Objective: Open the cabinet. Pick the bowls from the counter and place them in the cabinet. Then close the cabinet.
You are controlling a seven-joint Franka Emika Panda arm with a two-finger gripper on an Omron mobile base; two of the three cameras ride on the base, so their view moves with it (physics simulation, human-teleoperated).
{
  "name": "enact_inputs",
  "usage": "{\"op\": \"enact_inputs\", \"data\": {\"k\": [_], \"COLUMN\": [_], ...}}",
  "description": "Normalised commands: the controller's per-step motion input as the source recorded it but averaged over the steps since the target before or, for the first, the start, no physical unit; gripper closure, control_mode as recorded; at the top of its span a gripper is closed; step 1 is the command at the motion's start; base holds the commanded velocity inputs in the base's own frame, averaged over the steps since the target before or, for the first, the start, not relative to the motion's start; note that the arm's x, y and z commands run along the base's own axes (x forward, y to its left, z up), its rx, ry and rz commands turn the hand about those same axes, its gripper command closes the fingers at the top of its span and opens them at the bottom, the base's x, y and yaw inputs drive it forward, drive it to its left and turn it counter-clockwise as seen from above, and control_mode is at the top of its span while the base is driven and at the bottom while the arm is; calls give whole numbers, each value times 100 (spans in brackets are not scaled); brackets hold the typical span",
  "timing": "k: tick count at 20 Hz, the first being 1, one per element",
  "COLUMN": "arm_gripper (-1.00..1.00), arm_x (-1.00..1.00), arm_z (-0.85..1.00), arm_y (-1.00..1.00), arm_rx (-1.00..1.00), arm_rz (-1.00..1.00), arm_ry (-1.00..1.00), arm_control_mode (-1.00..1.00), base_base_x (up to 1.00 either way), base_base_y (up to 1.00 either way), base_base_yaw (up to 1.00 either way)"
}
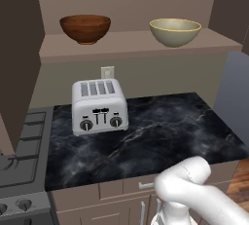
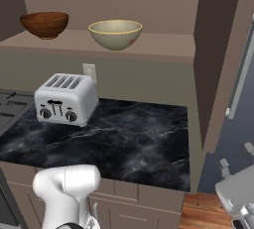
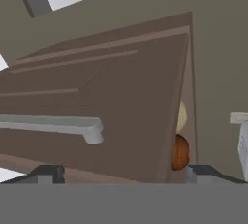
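Note:
The cabinet [image 1: 136,46] stands open, its doors swung out at the left [image 1: 19,63] and right [image 2: 218,59]. The reddish-brown bowl [image 1: 85,28] and the cream bowl [image 1: 175,30] sit upright and apart on its inner shelf. In the hand view my gripper [image 3: 123,173] is open and holds nothing. It faces the outer panel of an open door [image 3: 111,106] with its silver bar handle [image 3: 53,125]. Past the door's edge, slivers of the brown bowl [image 3: 180,152] and cream bowl [image 3: 181,116] show. The black counter [image 1: 160,131] lies below.
A silver toaster [image 1: 99,106] stands on the counter's back left, under a wall outlet [image 1: 107,72]. The stove [image 1: 19,156] adjoins the counter on the left. Brown drawers [image 1: 121,190] run under the counter, and wooden floor [image 2: 198,213] shows at the right.

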Motion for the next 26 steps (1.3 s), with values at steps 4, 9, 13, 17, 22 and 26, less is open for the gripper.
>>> {"op": "enact_inputs", "data": {"k": [4,9,13,17,22,26], "arm_gripper": [-100,-100,-100,-100,-100,-100], "arm_x": [47,51,53,55,37,31], "arm_z": [-23,-2,0,-1,-13,-24], "arm_y": [-3,-3,0,0,16,81], "arm_rx": [-7,-5,-3,-1,-1,0], "arm_rz": [6,8,8,6,2,0], "arm_ry": [0,0,0,0,0,0], "arm_control_mode": [-100,-100,-100,-100,-100,-100], "base_base_x": [0,0,0,0,0,0], "base_base_y": [0,0,0,0,0,0], "base_base_yaw": [0,0,0,0,0,0]}}
